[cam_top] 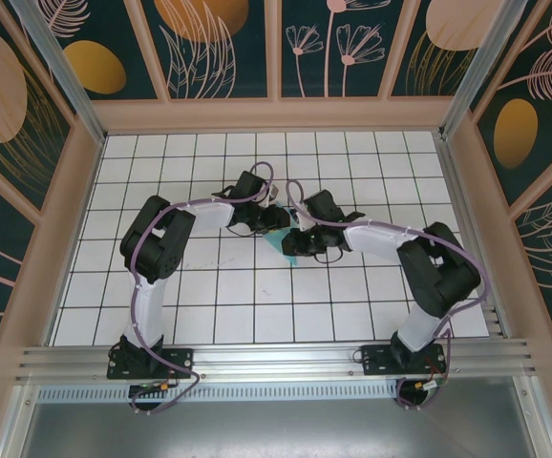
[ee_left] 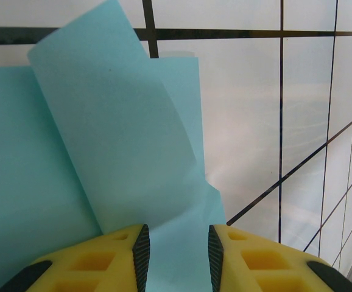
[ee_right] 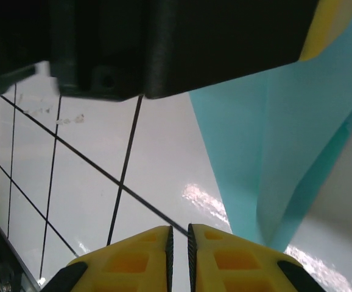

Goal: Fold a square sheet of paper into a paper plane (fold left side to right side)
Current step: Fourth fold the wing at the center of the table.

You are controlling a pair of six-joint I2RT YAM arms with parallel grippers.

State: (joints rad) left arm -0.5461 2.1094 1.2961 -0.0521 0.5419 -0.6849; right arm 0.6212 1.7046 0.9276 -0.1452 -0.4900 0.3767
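Note:
The light-turquoise sheet of paper (cam_top: 279,251) lies partly folded in the middle of the tiled table, between the two grippers. In the left wrist view a flap of the paper (ee_left: 121,140) curls up off the flat layer. My left gripper (ee_left: 177,232) is low over the paper's near edge, its yellow fingers (ee_left: 124,255) apart, with paper running under the gap. My right gripper (ee_right: 178,231) hovers over bare tile just left of the paper (ee_right: 273,152), jaws almost together with nothing between them. From above, the left gripper (cam_top: 276,223) and right gripper (cam_top: 291,248) nearly touch.
The white grid table (cam_top: 257,296) is walled by wooden rails and patterned panels. The left arm's dark wrist (ee_right: 164,42) is close beside the right gripper. Both arm bases sit at the near edge (cam_top: 276,361).

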